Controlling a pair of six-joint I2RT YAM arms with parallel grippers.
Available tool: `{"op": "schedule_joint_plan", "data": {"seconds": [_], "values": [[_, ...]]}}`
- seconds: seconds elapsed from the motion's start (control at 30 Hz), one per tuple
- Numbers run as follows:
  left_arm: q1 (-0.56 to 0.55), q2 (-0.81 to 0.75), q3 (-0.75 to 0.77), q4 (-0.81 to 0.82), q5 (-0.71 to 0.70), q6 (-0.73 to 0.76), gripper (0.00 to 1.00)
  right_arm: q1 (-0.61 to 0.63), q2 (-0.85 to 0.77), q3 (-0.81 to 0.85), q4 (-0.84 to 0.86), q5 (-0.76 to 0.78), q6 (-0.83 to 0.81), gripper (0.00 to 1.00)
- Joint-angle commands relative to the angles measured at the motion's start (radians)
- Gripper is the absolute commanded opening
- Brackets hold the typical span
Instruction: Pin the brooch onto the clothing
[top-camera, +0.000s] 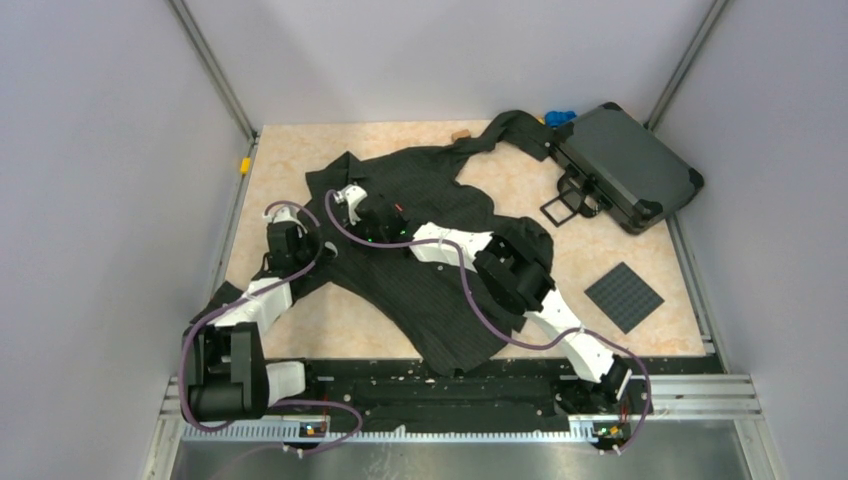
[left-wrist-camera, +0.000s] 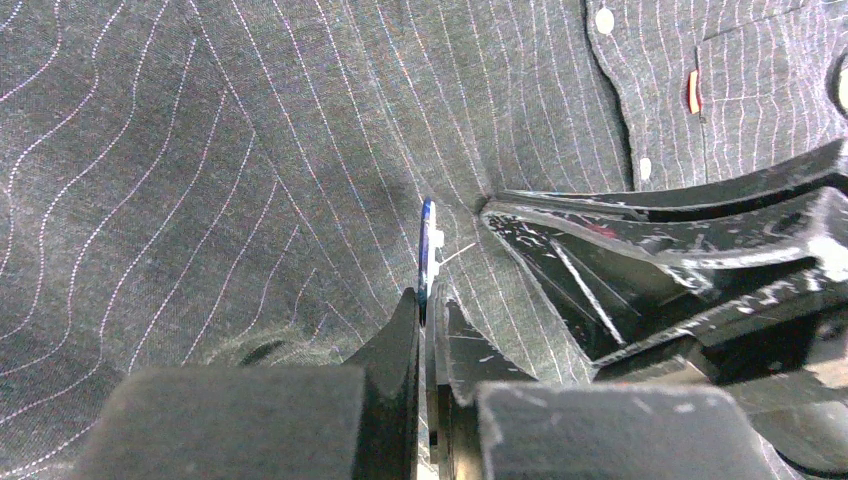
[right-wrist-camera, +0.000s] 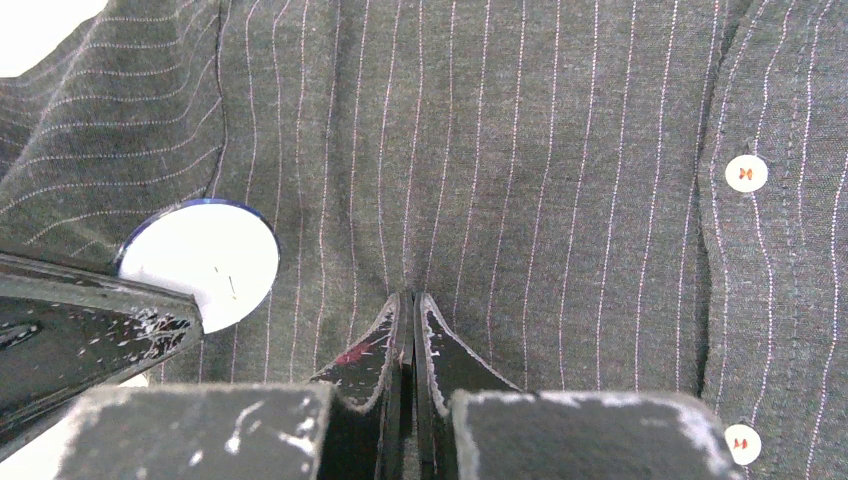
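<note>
- Because the left gripper (left-wrist-camera: 428, 300) holds the brooch (left-wrist-camera: 428, 238) only by its lower rim, jaws almost together on the thin edge, a firm push against the cloth could twist the disc out of the grip or drop it into the folds.
- The right gripper (right-wrist-camera: 412, 300) is closed tight on a small pinch of the shirt (right-wrist-camera: 560, 150), just beside the brooch. If that pinch is shallow, the fabric may slide free, and the pin would meet slack cloth that gives way instead of being pierced.
- The two grippers sit very near each other, so a sideways correction by either risks knocking the other.
- The pin shows only as a fine sliver on the brooch's back. I cannot tell whether it has entered the cloth, and it could skate along the weave or bend.
- The brooch is a small round disc with a blue rim and a plain white back. It stands on edge against the shirt front, apart from the white buttons (right-wrist-camera: 746, 173).
- The shirt is dark with fine pinstripes and lies rumpled on the surface (top-camera: 600, 250), puckered toward the pinch.
</note>
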Motion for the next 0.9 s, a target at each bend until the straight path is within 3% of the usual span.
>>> {"op": "schedule_joint_plan", "data": {"seconds": [0.0, 0.43, 0.87], "values": [[0.002, 0.033, 0.055, 0.050, 0.017, 0.028, 0.00, -0.027, -0.119, -0.055, 0.140, -0.058, 0.064, 0.00], [-0.008, 0.124, 0.122, 0.013, 0.029, 0.069, 0.00, -0.066, -0.163, -0.173, 0.324, -0.192, 0.168, 0.00], [-0.037, 0.187, 0.175, -0.034, 0.034, 0.093, 0.00, -0.067, -0.173, -0.196, 0.369, -0.268, 0.163, 0.00]]}}
